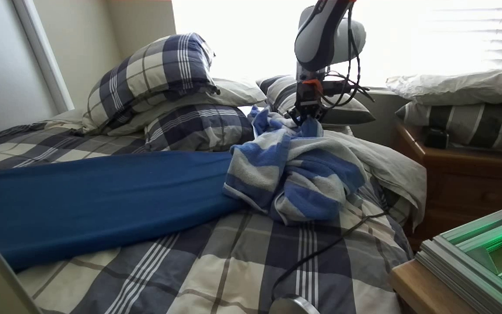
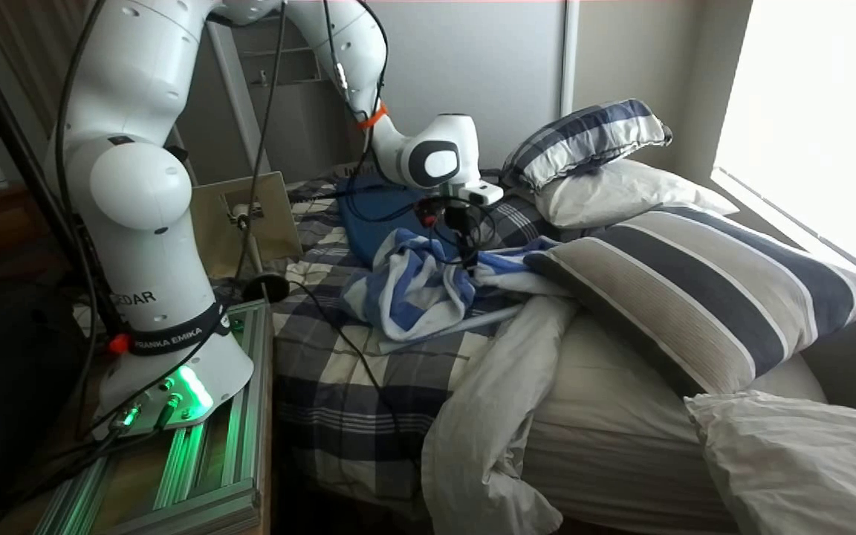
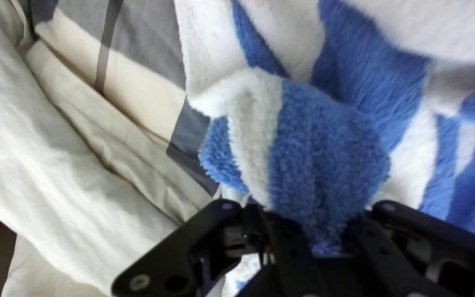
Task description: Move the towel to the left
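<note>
The towel (image 1: 296,174) lies heaped at the end of the board (image 1: 116,200), apparently lapping over it. We expect the towel to be light, soft and limp, hardly slippery or fragile; the thick raised fold (image 3: 324,161) makes a sound hold, and our gripper (image 1: 307,118) has it pinched. We have the arm (image 2: 142,182) arched over, gripper pointing steeply down just past that end of the board.
</note>
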Motion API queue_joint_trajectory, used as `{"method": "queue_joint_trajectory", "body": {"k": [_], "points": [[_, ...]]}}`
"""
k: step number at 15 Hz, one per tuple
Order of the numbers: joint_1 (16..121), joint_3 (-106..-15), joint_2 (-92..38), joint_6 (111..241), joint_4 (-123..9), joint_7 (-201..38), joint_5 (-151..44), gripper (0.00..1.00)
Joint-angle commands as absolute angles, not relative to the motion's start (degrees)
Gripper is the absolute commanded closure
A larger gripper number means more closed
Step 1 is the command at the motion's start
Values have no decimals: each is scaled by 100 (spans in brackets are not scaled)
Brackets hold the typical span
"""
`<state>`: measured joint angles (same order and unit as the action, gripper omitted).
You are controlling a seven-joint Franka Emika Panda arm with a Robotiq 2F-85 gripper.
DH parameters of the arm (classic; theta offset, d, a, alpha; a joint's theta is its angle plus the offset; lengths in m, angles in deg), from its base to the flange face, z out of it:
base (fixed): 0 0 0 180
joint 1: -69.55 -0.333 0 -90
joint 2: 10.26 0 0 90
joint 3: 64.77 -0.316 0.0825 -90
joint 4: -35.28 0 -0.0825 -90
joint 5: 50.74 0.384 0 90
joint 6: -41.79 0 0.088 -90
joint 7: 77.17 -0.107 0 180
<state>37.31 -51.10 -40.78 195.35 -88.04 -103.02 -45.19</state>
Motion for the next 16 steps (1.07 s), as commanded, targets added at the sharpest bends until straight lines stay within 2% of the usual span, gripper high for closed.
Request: {"method": "queue_joint_trajectory", "body": {"k": [1, 5, 6, 8, 16], "points": [[4062, -5839, -2811, 19140, -10018, -10653, -4523, 97], [4478, -6789, -2013, 19190, -10721, -10541, -4107, 97], [4254, -6613, -1827, 19454, -10917, -11196, -4693, 97], [4383, -6955, -1368, 19631, -11154, -11252, -4640, 97], [4498, -8144, -300, 20754, -11301, -10794, -4778, 97]]}}
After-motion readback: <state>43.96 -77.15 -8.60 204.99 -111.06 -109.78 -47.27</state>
